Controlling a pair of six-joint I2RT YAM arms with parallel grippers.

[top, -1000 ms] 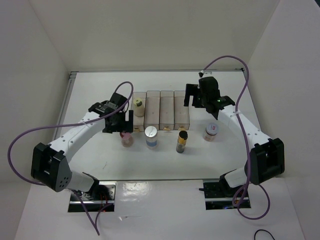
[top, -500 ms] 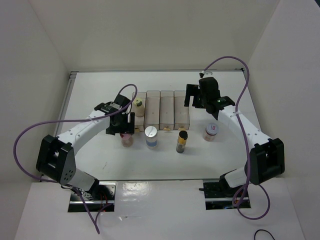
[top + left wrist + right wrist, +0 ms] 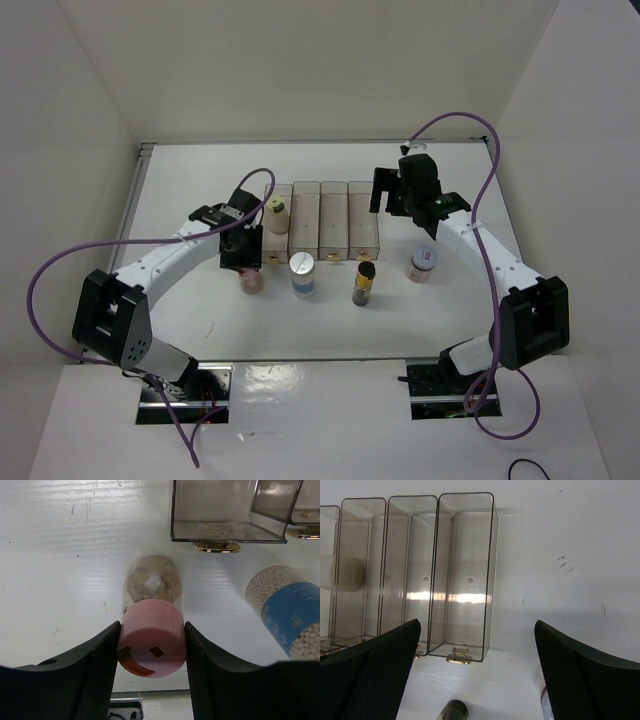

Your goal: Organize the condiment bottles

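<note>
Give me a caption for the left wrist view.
Left gripper pinching the pink-capped bottle by its cap, clear rack ahead, blue-labelled bottle to one side.

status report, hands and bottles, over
Left hand shut on pink-cap bottle, in front of rack. Right hand open, empty, over rack's right end. Yellow-green-cap bottle in leftmost slot; white-cap bottle, dark-cap bottle, red-marked-cap bottle loose. Other slots unblocked.
</note>
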